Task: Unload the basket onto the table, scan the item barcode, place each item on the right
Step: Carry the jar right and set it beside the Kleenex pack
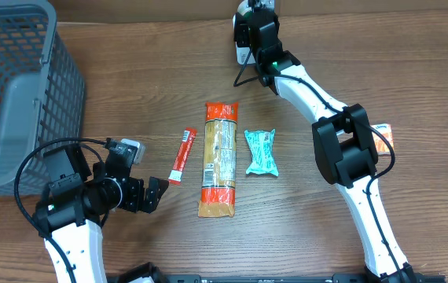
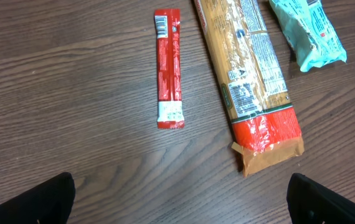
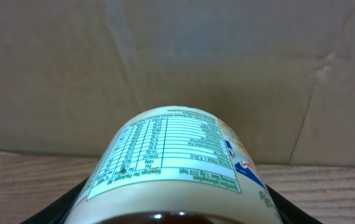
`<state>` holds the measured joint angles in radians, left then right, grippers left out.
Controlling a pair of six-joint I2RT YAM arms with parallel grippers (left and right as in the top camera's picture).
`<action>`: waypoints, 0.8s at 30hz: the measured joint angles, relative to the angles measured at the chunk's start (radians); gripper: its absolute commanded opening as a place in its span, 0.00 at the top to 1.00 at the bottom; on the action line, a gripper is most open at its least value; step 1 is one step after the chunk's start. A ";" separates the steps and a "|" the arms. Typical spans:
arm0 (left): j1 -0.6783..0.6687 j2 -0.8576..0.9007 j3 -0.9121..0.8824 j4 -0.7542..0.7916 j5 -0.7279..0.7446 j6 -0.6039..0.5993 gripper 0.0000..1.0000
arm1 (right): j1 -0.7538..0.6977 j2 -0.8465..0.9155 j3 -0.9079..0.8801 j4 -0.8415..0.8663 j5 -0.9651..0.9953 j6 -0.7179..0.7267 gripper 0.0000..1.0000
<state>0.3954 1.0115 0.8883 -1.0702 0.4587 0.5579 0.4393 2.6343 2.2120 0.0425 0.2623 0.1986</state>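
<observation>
Container point(image 3: 176, 155) is sitting clamped between the fingers point(image 3: 58, 206) of the right gripper point(image 3: 175, 210), whose dark tips are showing at either side of its rounded body in the right wrist view. Its white nutrition panel is facing the wrist camera with the print reading upside down. The lines of print are curving around the body, so its long axis appears to be running away from the camera, along the gripper's reach, toward a cardboard wall point(image 3: 227, 56). A brown band is showing at its near end; I cannot tell whether that is a lid or the contents.

In the overhead view the right arm is stretching from the near table edge, elbow bent, with the wrist at the far edge of the table point(image 1: 130, 94), so the container is being held there, well apart from the other goods.

The left gripper point(image 1: 150, 194) is hovering near the front left with its jaws wide apart and nothing between them, facing the goods. Just beyond its tips a red stick packet point(image 1: 182, 155) is lying lengthwise. Beside that a long pasta package point(image 1: 219, 157) and then a teal packet point(image 1: 260, 151) are lying roughly parallel. A grey basket point(image 1: 12, 94) is standing at the far left.
</observation>
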 measured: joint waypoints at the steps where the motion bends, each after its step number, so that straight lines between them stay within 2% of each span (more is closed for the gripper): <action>1: 0.000 0.000 0.000 0.000 0.000 0.000 0.00 | 0.000 0.000 0.000 0.004 0.000 0.000 0.96; 5: 0.000 0.000 0.000 0.000 0.000 0.000 0.00 | -0.001 -0.007 0.000 -0.033 -0.001 0.000 0.96; 10: 0.000 0.000 0.000 0.000 0.000 0.000 0.00 | -0.004 -0.092 0.000 -0.264 -0.023 0.004 0.96; 14: 0.000 0.000 0.000 0.000 0.000 0.000 0.00 | -0.007 -0.227 0.000 -0.555 -0.032 0.006 0.96; 18: 0.000 0.000 0.000 0.000 0.000 0.000 0.00 | -0.019 -0.362 0.002 -0.933 -0.039 0.010 0.96; 22: 0.000 0.000 0.000 0.000 0.000 0.000 0.01 | -0.048 -0.402 0.002 -1.280 -0.038 0.011 0.96; 24: 0.000 0.000 0.000 0.000 0.000 0.000 0.00 | -0.071 -0.402 -0.032 -1.400 -0.041 0.010 0.96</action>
<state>0.3954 1.0115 0.8883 -1.0698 0.4587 0.5579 0.3683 2.2322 2.1796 -1.3579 0.2211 0.2089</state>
